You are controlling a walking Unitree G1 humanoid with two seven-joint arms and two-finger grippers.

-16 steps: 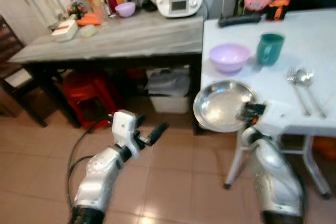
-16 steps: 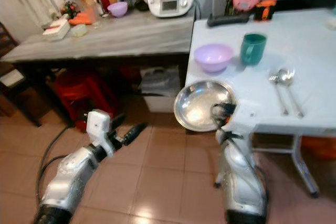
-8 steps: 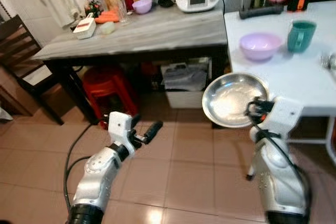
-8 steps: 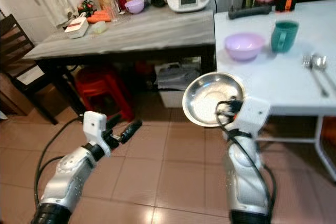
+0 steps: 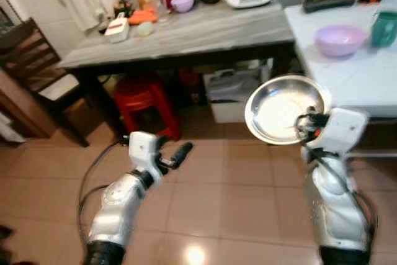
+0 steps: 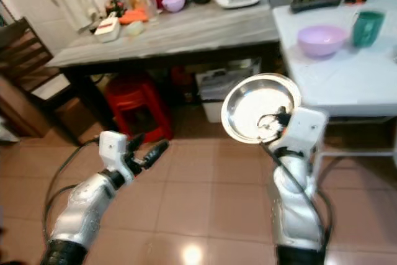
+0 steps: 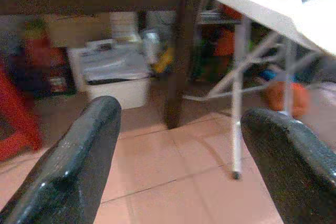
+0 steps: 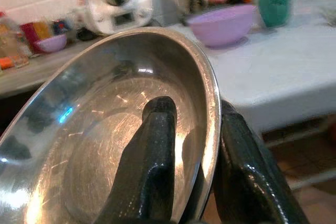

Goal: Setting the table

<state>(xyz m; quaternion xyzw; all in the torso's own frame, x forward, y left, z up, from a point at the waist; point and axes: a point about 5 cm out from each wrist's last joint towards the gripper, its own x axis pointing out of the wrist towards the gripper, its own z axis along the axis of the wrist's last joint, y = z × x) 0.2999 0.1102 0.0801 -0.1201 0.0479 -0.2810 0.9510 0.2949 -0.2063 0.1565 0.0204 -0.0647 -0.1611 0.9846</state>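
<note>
Tiled floor (image 5: 236,184), red stool (image 5: 142,100) under table (image 5: 186,35)

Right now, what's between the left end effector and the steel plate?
Bare tiled floor in the left eye view; left end effector open, steel plate clamped by right end effector.

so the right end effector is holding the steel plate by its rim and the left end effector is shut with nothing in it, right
Not quite. The right end effector does grip the steel plate by its rim, one finger inside and one outside. The left end effector holds nothing, but it is open, not shut: the left wrist view shows its two fingers spread wide apart over the floor.
</note>
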